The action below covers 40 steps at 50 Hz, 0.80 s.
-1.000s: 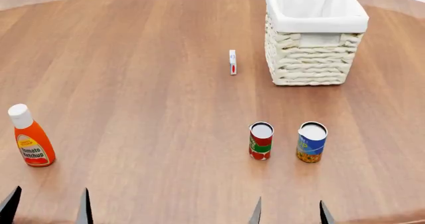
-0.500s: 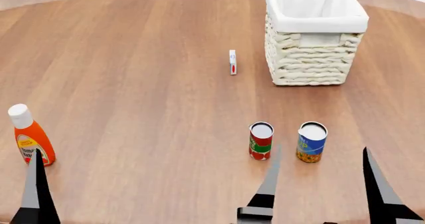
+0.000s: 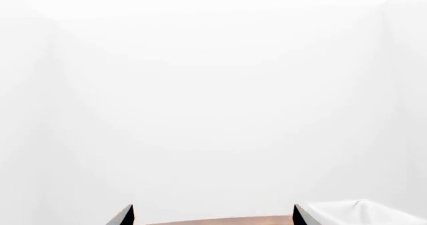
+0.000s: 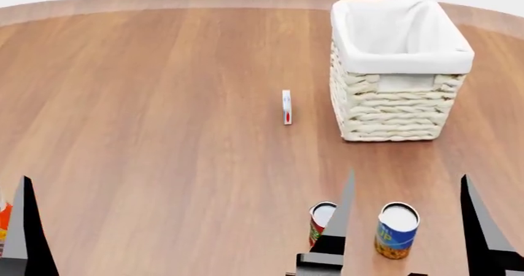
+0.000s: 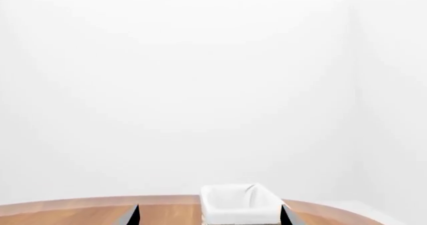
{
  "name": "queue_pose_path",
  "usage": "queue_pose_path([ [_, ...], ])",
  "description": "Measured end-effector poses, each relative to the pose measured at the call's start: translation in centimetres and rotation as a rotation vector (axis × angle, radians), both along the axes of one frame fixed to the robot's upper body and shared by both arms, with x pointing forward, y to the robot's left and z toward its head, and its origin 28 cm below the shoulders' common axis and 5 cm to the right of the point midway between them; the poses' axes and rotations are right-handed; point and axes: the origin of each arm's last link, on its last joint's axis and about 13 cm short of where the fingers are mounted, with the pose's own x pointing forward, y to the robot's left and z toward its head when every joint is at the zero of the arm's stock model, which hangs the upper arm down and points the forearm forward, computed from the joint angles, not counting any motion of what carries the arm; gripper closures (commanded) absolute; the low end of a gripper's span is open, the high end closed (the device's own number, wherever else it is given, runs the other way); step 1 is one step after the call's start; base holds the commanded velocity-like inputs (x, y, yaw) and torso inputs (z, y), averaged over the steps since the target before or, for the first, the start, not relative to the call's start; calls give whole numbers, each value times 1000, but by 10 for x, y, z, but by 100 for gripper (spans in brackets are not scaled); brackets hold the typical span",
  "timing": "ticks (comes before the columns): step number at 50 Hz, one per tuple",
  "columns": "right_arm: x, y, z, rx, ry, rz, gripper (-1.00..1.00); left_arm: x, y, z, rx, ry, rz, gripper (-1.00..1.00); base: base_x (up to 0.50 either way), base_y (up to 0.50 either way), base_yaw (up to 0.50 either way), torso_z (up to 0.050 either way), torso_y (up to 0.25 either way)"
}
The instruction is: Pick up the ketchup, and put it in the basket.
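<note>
Ketchup (image 4: 3,222) untouched (left edge); tools apart

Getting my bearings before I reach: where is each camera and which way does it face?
Head: high, looking forward and down on the table, basket, cans, ketchup at the left edge; finger blades of both grippers.
Left wrist: level, facing the white wall; left gripper fingertips, basket corner.
Right wrist: level, facing the basket; right gripper fingertips.
All three share the basket.

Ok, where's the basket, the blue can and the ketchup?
basket (image 4: 393,113): head view, woven front wall.
blue can (image 4: 394,238): head view, label side.
ketchup (image 4: 3,218): head view, orange sliver at the picture's left edge.
</note>
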Motion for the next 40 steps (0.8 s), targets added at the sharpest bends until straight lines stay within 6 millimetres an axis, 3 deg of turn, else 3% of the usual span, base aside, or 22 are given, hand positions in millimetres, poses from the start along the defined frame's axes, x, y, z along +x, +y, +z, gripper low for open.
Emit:
queue_pose_path([
  [40, 1, 1, -2, 0, 18, 0, -100, -3, -3, 4, 5, -10, -16, -100, 500, 0, 0, 0, 1],
])
